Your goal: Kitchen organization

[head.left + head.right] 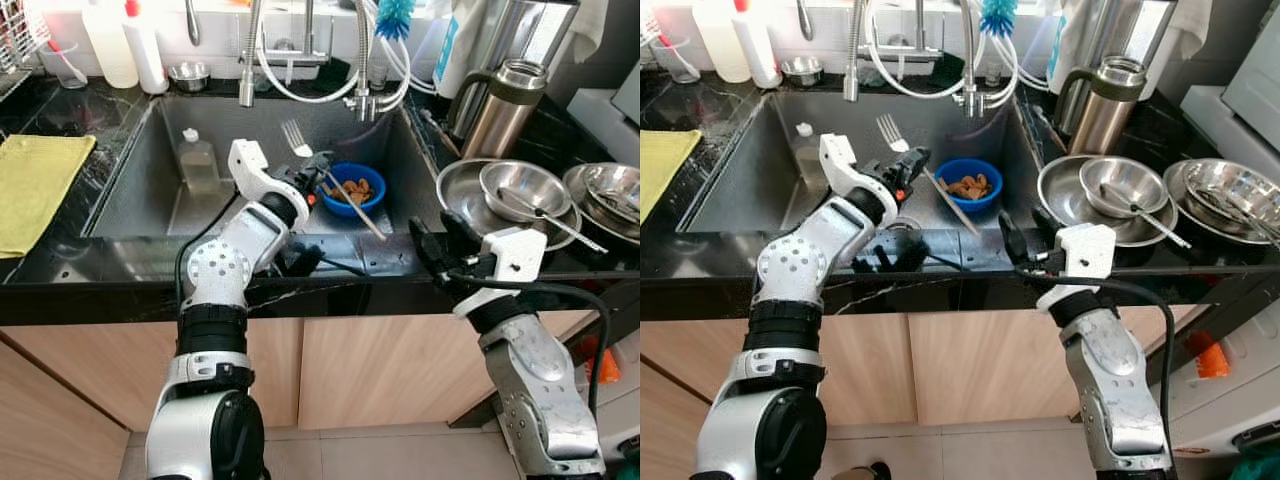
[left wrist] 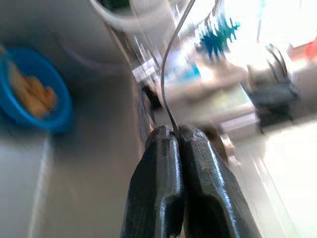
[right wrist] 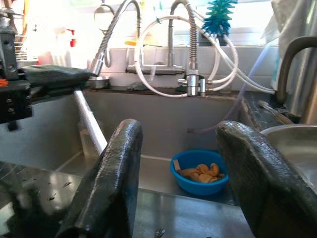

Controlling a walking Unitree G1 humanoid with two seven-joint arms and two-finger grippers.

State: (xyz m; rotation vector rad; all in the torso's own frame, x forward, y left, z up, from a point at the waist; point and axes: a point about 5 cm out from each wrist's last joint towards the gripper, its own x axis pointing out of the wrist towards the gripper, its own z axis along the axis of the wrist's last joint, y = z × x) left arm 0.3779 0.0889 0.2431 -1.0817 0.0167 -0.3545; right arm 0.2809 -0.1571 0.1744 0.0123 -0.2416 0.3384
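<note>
Fork (image 1: 330,183) held over the sink (image 1: 130,185), tines toward the faucet, handle slanting down toward the front rim; our left gripper (image 1: 318,172) is clamped on its middle. Beside it, a blue bowl (image 1: 355,190) holds brownish scraps, apparently food. Our right gripper (image 1: 435,243) hovers at the counter edge, fingers spread, holding nothing.

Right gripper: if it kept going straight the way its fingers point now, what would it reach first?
Possibly the sink's back wall or the faucet area behind it, or possibly the blue bowl of food scraps on the sink floor, which sits between the open right gripper fingers in the wrist view; depth is unclear, so which comes first can't be told.
</note>
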